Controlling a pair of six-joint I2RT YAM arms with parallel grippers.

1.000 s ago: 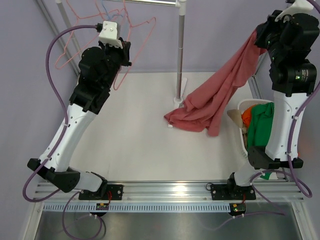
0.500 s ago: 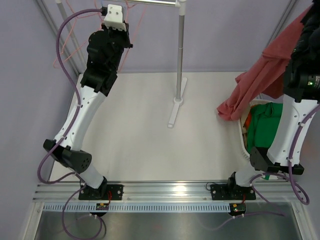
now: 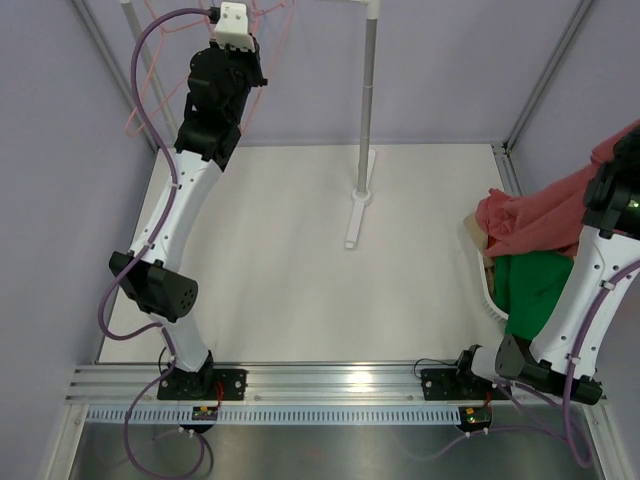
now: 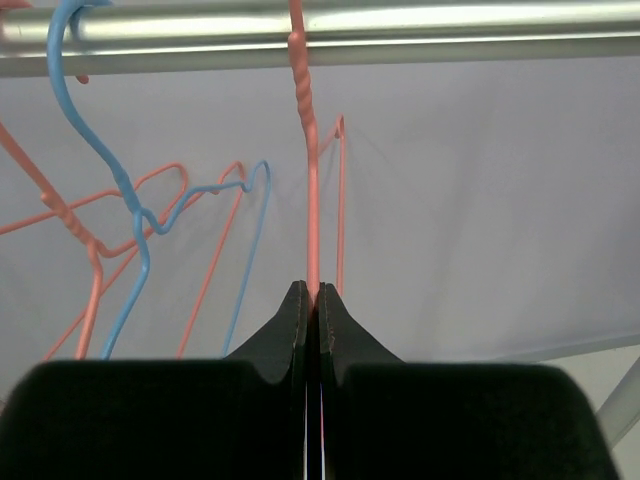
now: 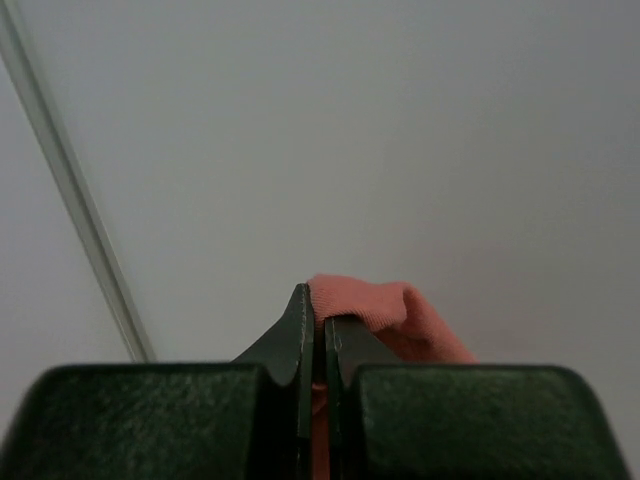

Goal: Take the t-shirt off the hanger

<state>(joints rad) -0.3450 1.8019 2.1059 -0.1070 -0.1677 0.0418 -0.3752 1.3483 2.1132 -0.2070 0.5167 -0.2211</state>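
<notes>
The pink hanger [image 4: 311,200] is pinched by the left gripper [image 4: 313,296] just below the rail [image 4: 400,35]. The red t-shirt [image 3: 535,215] is clamped in the right gripper [image 5: 316,300] and draped over the basket [image 3: 484,290] at the table's [image 3: 280,250] right edge, well apart from the hanger.

three pink hangers [image 4: 311,200], one blue hanger [image 4: 140,218], one red t-shirt [image 3: 530,215], one basket [image 3: 487,290], two arms [image 3: 180,200]
</notes>
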